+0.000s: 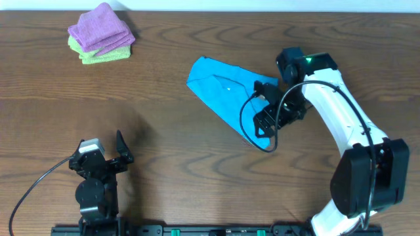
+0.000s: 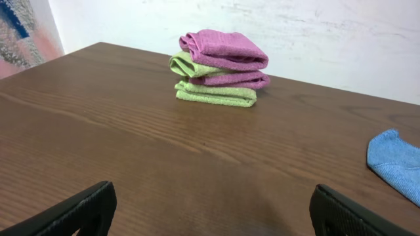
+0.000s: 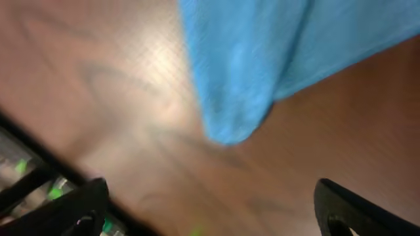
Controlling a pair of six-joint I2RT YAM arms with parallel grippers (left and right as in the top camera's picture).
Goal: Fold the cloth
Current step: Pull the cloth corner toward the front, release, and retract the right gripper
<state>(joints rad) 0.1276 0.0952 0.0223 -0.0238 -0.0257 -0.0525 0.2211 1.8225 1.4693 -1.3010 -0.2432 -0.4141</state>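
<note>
- Cloth [image 1: 220, 88] lies right of centre, long axis running far-left to near-right.
- Right gripper [image 1: 266, 117] sits over its near-right tip, fingers spread, pinching nothing; this is the nearer arm.
- Left gripper [image 1: 105, 154] spread, well apart.

L gripper [image 2: 213, 213] spread, arm tucked; R gripper [image 3: 213, 210] spread, arm extended.

Sky-blue cloth [image 1: 220, 88] lies folded, mid-table

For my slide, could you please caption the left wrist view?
Open left claw facing folded cloths; blue cloth at right edge.
</note>
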